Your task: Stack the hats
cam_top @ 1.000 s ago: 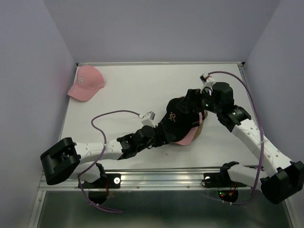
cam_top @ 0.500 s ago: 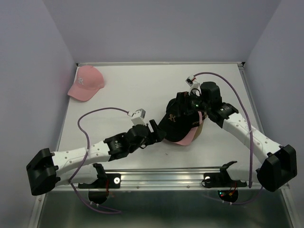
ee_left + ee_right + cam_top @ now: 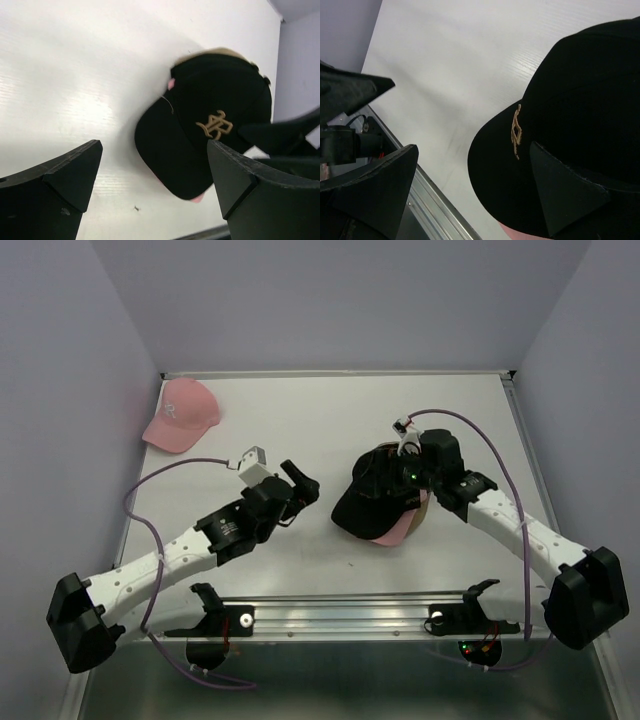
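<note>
The stack of hats lies on the table, right of its middle. The top hat covers the others, whose brims stick out beneath it on the near right side. A single hat lies well apart in the far left corner. The left gripper is near the stack's left side, clear of it. The right gripper is over the stack's far side. A rail runs along the table's near edge.

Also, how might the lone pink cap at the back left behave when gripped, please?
The pink cap looks like soft fabric, so its crown would probably dent and sag. Its brim seems stiffer, likely the steadier grip. It sits flat, so rolling seems unlikely.
</note>
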Motion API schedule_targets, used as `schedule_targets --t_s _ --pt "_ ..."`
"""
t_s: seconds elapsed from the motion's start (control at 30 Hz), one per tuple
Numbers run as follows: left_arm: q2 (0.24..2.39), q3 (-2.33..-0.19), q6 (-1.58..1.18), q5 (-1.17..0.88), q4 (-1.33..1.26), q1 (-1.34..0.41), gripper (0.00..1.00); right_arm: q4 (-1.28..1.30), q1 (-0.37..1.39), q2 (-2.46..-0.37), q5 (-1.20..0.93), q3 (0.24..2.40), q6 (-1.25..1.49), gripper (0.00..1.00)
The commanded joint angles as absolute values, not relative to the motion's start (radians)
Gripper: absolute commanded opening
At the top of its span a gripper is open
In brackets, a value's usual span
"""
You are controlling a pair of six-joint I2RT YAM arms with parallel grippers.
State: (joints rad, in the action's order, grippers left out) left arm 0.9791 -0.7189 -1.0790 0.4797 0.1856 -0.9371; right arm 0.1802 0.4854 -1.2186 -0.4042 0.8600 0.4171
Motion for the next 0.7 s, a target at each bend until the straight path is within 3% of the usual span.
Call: schedule_targets --t_s 0.0,0.3,0.67 --pt "0.940 -0.744 -1.071 0.489 0.218 -0.813 0.99 0.258 0.483 -1.200 -0.331 0.813 0.408 1.00" --pt "0.940 -0.810 -0.987 0.525 0.232 -0.531 0.99 0.282 0.483 -1.164 -0.377 0.991 0.383 1.00" --pt "1.018 -0.764 -0.649 0.114 -0.098 0.075 0.99 0.265 0.483 -1.206 -0.436 1.155 0.428 1.00"
